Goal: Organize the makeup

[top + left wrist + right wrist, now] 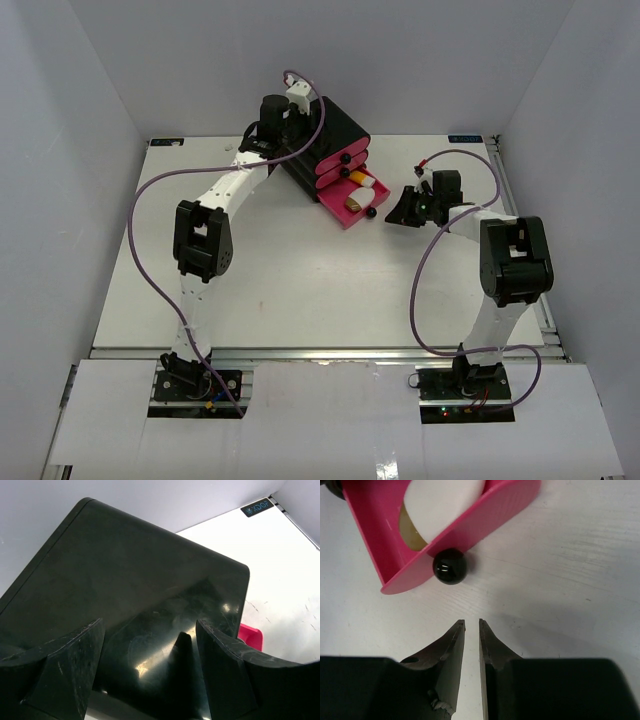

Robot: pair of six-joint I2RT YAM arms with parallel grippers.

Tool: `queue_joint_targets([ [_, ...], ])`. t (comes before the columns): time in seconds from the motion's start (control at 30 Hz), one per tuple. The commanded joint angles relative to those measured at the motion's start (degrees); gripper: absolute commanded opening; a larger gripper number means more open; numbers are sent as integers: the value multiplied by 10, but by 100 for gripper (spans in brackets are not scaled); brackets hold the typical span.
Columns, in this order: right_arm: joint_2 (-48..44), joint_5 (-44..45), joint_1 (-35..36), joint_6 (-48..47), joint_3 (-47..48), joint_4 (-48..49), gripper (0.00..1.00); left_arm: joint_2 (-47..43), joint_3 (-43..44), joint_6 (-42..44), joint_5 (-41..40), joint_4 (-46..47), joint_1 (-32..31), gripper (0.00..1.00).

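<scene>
We see our left gripper (150, 647) with jaws spread wide over the black box (150, 575) at the table's 12 o'clock, a white-and-brown egg-shaped piece (445, 502) in the pulled-out pink drawer (367, 535), and at the drawer's 3 o'clock our right gripper (471, 624), jaws slightly open.

White desk (300, 290) boxed in by plain pale grey walls (60, 150) on three sides, metal rail (320, 352) along near edge, white panels (330, 410) in front, soft even light.

Dark label (257, 507) at table (280, 580) corner, upside-down, reads roughly "XDOF".
</scene>
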Motion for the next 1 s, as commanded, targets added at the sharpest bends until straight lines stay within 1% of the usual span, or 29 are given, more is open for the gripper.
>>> queue_joint_targets([
  [0.0,27,16,-3,37,13,38,24,-16,7,6,26,11,5,84],
  [0.1,58,12,-1,49,33,45,24,-17,-15,13,32,9,5,84],
  [0.33,135,5,26,88,116,45,23,-21,-72,24,50,9,5,83],
  [0.53,189,-16,52,155,178,84,23,-19,-112,25,52,18,4,82],
  [0.73,217,-20,66,200,224,115,23,-15,-125,29,58,20,2,81],
  [0.97,285,-19,68,226,334,113,23,-10,-138,27,60,26,-2,81],
])
